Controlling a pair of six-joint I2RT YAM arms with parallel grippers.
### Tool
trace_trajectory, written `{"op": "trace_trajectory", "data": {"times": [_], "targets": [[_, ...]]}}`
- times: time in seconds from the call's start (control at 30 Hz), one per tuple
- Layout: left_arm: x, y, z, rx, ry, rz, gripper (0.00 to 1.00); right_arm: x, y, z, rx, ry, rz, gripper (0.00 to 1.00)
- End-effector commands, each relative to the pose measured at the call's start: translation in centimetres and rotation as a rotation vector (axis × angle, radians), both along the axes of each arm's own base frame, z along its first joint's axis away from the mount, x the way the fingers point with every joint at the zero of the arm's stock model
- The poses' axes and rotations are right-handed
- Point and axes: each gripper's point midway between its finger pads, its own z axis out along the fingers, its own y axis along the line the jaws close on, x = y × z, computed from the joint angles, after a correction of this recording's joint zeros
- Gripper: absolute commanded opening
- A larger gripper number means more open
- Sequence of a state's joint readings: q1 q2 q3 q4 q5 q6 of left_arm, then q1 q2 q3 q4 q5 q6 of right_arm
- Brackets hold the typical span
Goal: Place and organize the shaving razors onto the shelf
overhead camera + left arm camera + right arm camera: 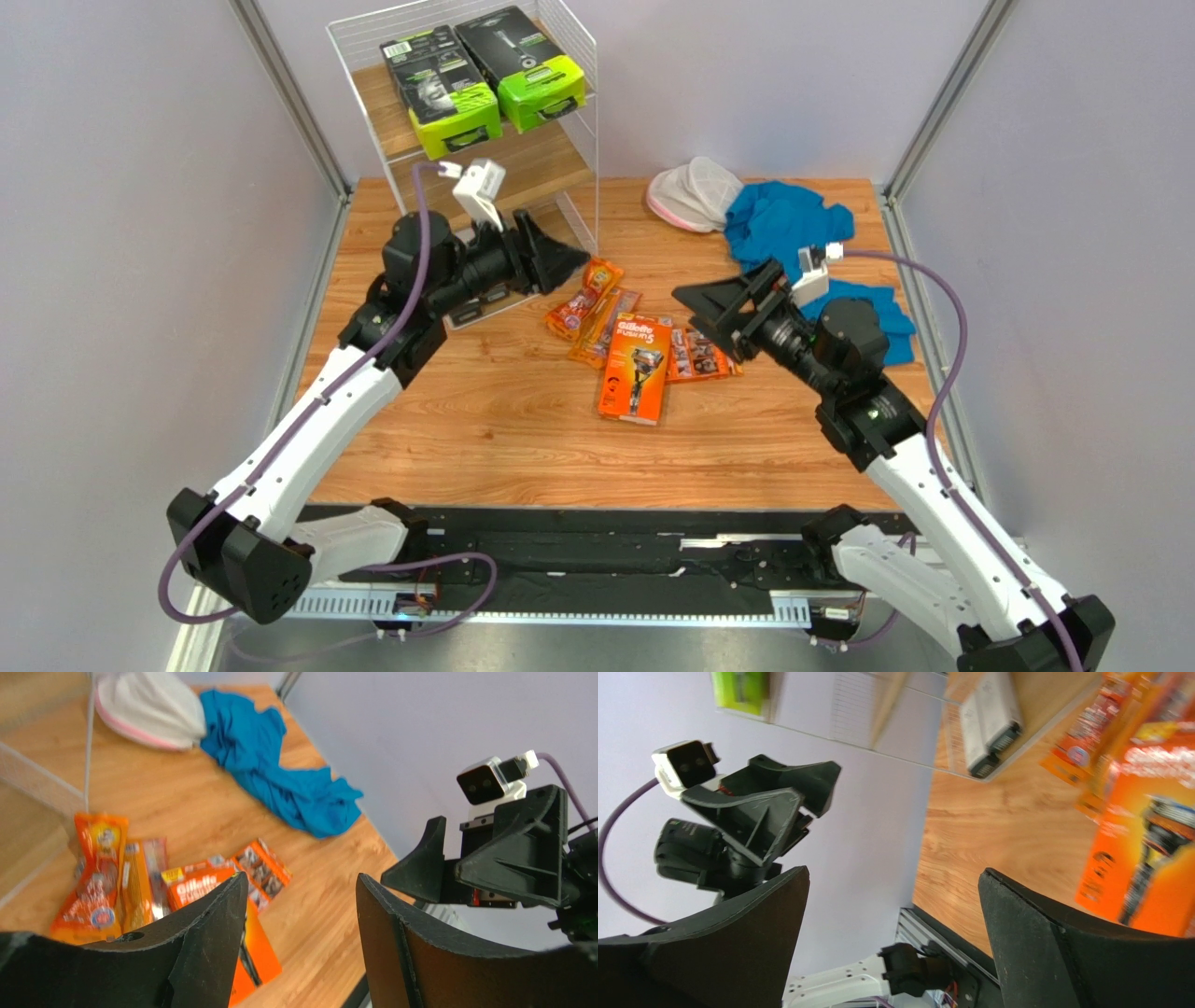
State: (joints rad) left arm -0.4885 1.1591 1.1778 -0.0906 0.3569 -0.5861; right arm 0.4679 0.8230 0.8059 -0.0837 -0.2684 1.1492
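Two black shaving razors packs with lime-green ends (442, 91) (522, 63) lie on the top tier of the white wire shelf (578, 133). Several orange razor packs are piled mid-table: a large Gillette box (634, 381), a second box (643, 336) and small blister packs (586, 298). My left gripper (572, 266) hovers open just left of the pile, holding nothing; in its wrist view the gripper (302, 889) is above the Gillette box (203, 885). My right gripper (690, 319) is open and empty just right of the pile. In its wrist view that gripper (892, 882) has the orange box (1151, 847) to its right.
A blue cloth (786, 224) and a white-pink pouch (694, 193) lie at the back right. Two grey-white boxes (990, 724) sit at the foot of the shelf. The two grippers face each other across the pile.
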Motion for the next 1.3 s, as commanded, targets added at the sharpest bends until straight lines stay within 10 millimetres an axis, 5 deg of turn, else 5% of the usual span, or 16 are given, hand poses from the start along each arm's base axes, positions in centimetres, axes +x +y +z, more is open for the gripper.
{"op": "trace_trajectory", "data": {"times": [0.0,0.07,0.1,0.27,0.37,1.0,1.27], "targets": [[-2.0,-0.4,-4.8,-0.011,0.089,-0.075,0.68,-0.4,-2.0,-6.9,-0.078,0.131,-0.093,0.95],[-3.0,0.2,-8.9,0.006,0.171,-0.058,0.78,-0.9,-2.6,-9.2,-0.085,0.161,-0.114,0.96],[-2.9,0.2,-9.0,-0.021,0.161,-0.047,0.99,-0.8,-2.8,-9.8,-0.096,0.163,-0.128,0.96],[-4.7,0.6,-14.6,-0.018,0.276,-0.055,0.99,-0.8,-3.0,-12.6,-0.156,0.208,-0.124,0.97],[-5.2,0.8,-15.7,-0.024,0.301,-0.056,0.99,-0.6,-2.7,-14.2,-0.169,0.231,-0.112,0.98],[-5.7,0.9,-17.0,0.01,0.339,-0.064,0.99,1.2,0.0,-23.5,-0.216,0.337,0.003,0.95],[-5.7,1.1,-16.7,0.022,0.338,-0.058,0.99,3.0,2.4,-24.8,-0.14,0.336,0.078,0.81]]}}
